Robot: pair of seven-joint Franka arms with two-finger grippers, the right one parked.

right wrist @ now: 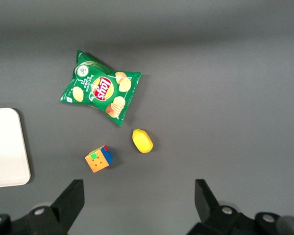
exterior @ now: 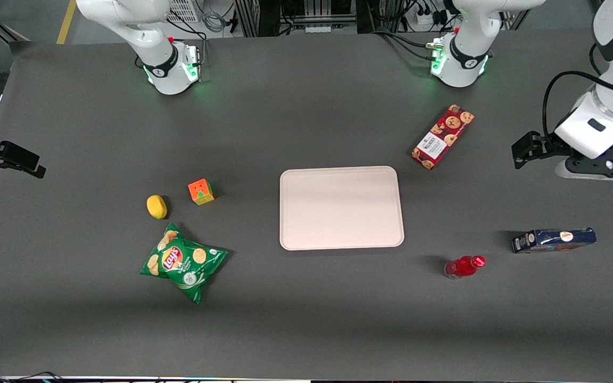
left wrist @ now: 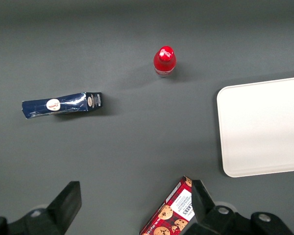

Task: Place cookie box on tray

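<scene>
Nearest the front camera on the matte dark grey desk (exterior: 306, 330) lies a crinkled green chip bag (exterior: 183, 262), toward the parked arm's end, and a red bottle (exterior: 464, 266) with a shiny cap standing upright toward the working arm's end. Just farther back than the bottle, the cookie box (exterior: 554, 240), a long narrow navy carton with a round white-and-red logo, lies flat on the desk, well apart from the tray (exterior: 341, 208). The tray is smooth, pale cream-pink, rectangular with rounded corners and a low rim, bare. A yellow lemon-like fruit (exterior: 156, 206) and a coloured puzzle cube (exterior: 201, 191) sit beside the chip bag. Farther still is a red cardboard box (exterior: 442, 136) printed with cookies. The fingers (left wrist: 66, 203) of the gripper (left wrist: 132, 208) stand wide apart above the desk, holding nothing, well clear of the cookie box (left wrist: 61, 105)
</scene>
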